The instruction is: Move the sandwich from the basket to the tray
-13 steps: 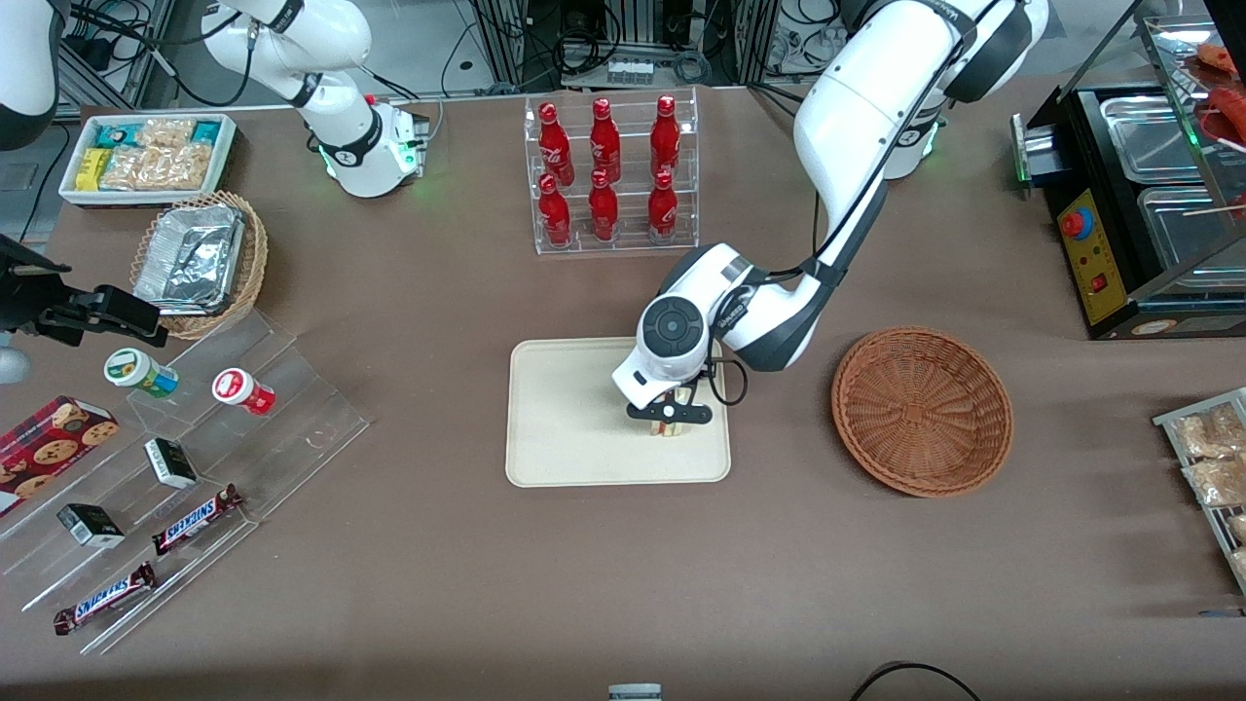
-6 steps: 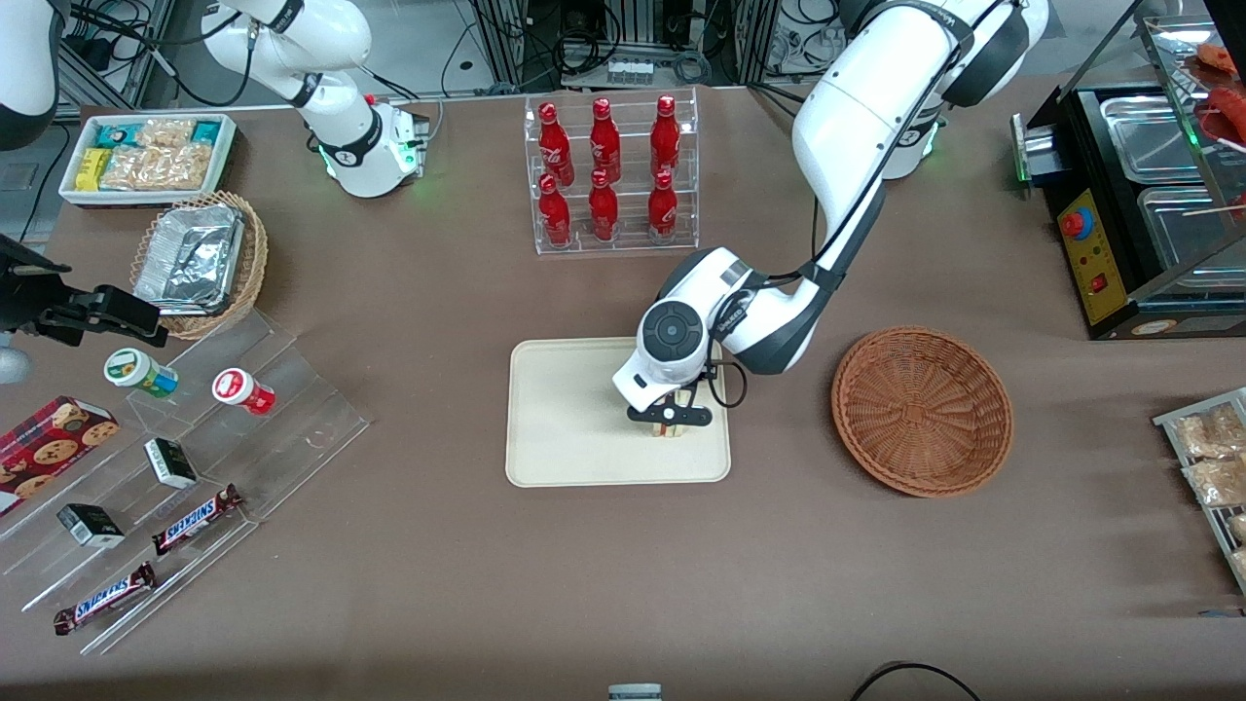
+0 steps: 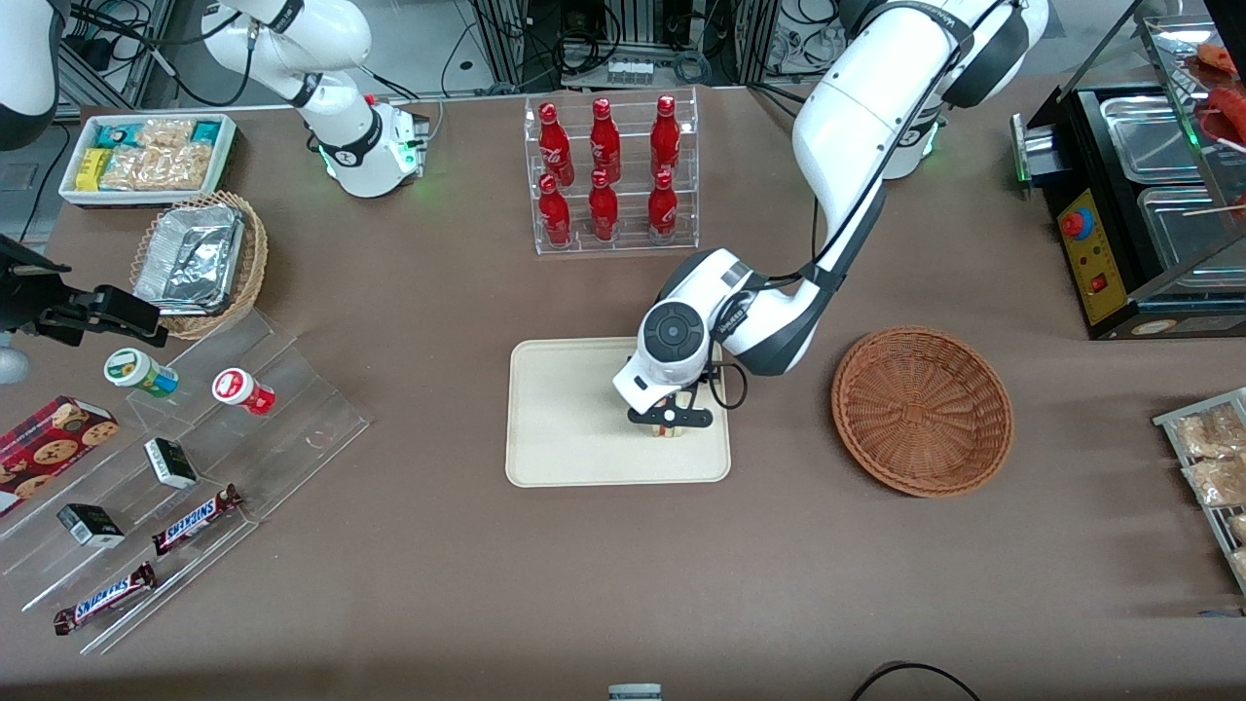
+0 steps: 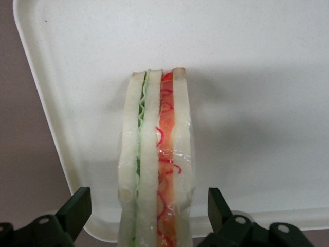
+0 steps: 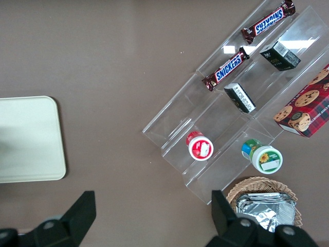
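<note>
Wedge sandwich (image 4: 157, 164) stood on edge on the tray (image 3: 565, 409) — flanked, apparently untouched, by the spread gripper (image 3: 669, 417); basket (image 3: 922, 410) emptied.

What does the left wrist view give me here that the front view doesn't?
Only the left wrist view: the gripper open, its fingers clear of the sandwich, which stands on edge with its green and red filling layers showing.

Only the front view: the basket with nothing in it, toward the working arm's end, and the cola bottles farther from the camera than the tray.

Both: the sandwich on the tray, gripper directly above it.
</note>
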